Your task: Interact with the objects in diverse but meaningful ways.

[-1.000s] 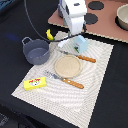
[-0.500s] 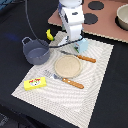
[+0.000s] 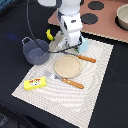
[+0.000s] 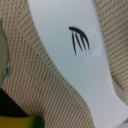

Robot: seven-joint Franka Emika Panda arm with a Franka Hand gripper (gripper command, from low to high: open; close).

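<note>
My gripper [image 3: 70,48] hangs low over the far edge of the woven placemat [image 3: 95,95], between the grey-blue two-handled pot [image 3: 35,50] and the pale blue carton [image 3: 84,45], which the arm partly hides. Its fingers are too blurred to read. In the wrist view a white piece [image 4: 75,55] with a black printed mark lies flat on the mat right below the camera. The pot's rim [image 4: 3,55] and the yellow banana [image 4: 17,122] show at the edges. In the exterior view the banana [image 3: 49,35] lies behind the pot. The flat yellow box [image 3: 35,83] lies at the mat's near corner.
A tan round plate [image 3: 67,65] sits mid-mat, with an orange-handled knife [image 3: 86,58] behind it and an orange-handled fork [image 3: 66,80] in front. A brown toy stove [image 3: 102,17] with dark burners and a bowl [image 3: 123,16] stands at the back right.
The arm has swung toward the exterior view's left and come down, from above the carton to low over the mat beside the pot.
</note>
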